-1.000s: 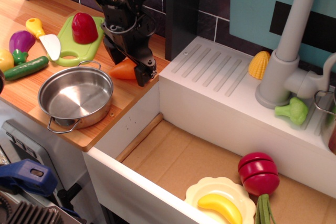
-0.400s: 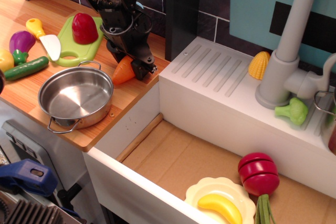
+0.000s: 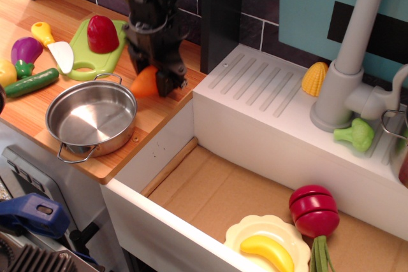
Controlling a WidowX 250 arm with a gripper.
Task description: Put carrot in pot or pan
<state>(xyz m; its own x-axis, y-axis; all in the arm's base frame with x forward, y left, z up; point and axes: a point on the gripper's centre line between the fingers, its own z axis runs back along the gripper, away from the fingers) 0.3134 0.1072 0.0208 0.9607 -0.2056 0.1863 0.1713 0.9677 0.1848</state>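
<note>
The orange carrot (image 3: pixel 144 83) is held between the fingers of my black gripper (image 3: pixel 153 79), still resting on the wooden counter, just right of the pan's far rim. Only the carrot's left part shows; the rest is hidden by the gripper. The shiny steel pan (image 3: pixel 91 119) with two wire loop handles sits empty on the counter, below and left of the gripper.
A green cutting board (image 3: pixel 95 49) with a red vegetable, a toy knife (image 3: pixel 54 46), an eggplant (image 3: pixel 24 51) and a cucumber (image 3: pixel 32 83) lie to the left. The white sink ledge (image 3: pixel 268 113) with corn (image 3: pixel 314 79) is to the right. A yellow plate with a banana (image 3: pixel 266 250) lies in the sink.
The gripper closed on the carrot.
</note>
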